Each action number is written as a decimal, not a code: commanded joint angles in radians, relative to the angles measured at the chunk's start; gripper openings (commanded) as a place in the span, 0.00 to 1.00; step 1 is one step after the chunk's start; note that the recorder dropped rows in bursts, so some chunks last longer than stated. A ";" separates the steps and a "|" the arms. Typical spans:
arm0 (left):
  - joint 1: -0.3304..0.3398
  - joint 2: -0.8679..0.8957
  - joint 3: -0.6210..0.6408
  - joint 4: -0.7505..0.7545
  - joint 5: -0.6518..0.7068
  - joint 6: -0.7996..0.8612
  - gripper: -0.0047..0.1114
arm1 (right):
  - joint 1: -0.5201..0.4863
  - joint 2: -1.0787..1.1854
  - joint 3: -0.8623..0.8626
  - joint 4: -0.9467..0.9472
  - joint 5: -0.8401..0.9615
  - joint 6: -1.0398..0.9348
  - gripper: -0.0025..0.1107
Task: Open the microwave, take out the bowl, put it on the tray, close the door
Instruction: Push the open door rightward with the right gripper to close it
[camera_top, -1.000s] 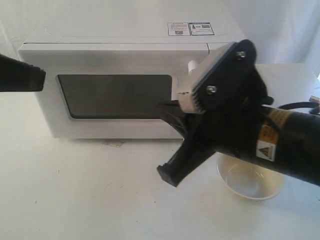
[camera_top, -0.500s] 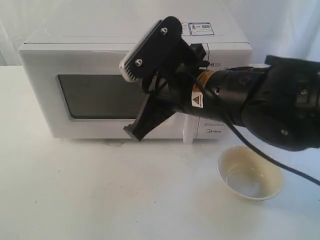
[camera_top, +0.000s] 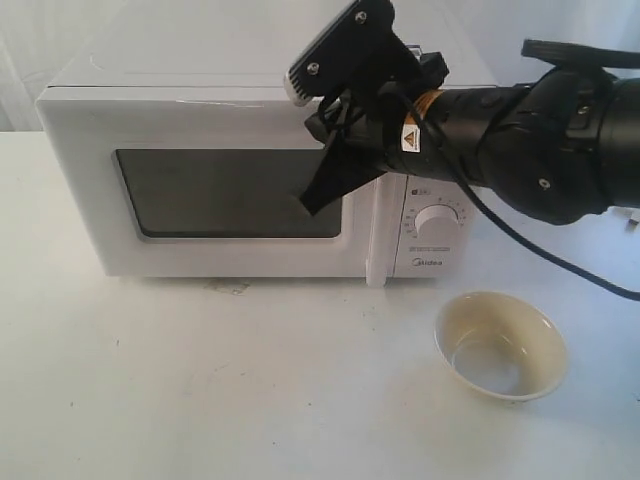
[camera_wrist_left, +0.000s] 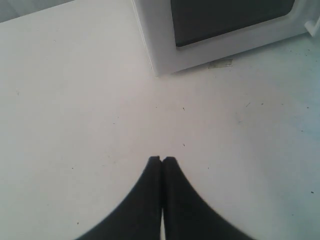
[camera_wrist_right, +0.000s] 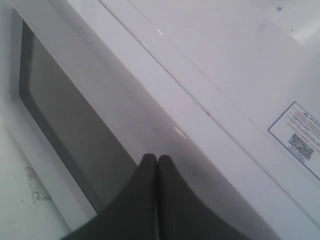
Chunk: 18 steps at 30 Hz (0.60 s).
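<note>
The right gripper (camera_top: 312, 202) has its two black fingers pressed tight together, with nothing between them. The tips hang in front of the door (camera_top: 225, 128), at the white frame just above its dark window (camera_top: 220, 192). I cannot tell if they touch the frame. The white handle (camera_top: 376, 250) stands just to the right of the tips, and its top part is hidden behind the gripper. The door sits flat and shut against the microwave (camera_top: 70, 150).

The left gripper (camera_wrist_left: 161, 161) also has its fingers shut together and holds nothing. It hangs over the bare white table (camera_top: 200, 380), with the bottom corner of the microwave a little way ahead of it.

The bowl (camera_top: 500, 345) sits on the table, in front of the dial panel and well apart from the microwave. There is open room all around it, and lots of free table to its left.

The big black right arm (camera_top: 545, 140) covers the top right corner of the microwave. Only one dial (camera_top: 438, 218) shows below it. The arm is cut off at the right edge of the exterior view.
</note>
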<state>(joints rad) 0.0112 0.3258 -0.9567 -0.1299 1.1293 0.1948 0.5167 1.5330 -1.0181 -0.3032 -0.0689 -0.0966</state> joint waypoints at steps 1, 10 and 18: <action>-0.005 -0.011 0.003 0.005 0.071 -0.013 0.04 | -0.011 0.015 -0.019 -0.008 0.023 -0.016 0.02; -0.005 -0.011 0.003 0.004 0.076 -0.013 0.04 | -0.016 0.034 -0.019 -0.012 0.016 -0.055 0.02; -0.005 -0.011 0.003 0.004 0.072 -0.013 0.04 | 0.000 0.003 -0.017 -0.012 0.101 -0.057 0.02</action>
<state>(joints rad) 0.0112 0.3211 -0.9567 -0.1233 1.1319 0.1913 0.5057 1.5679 -1.0330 -0.3138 -0.0186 -0.1449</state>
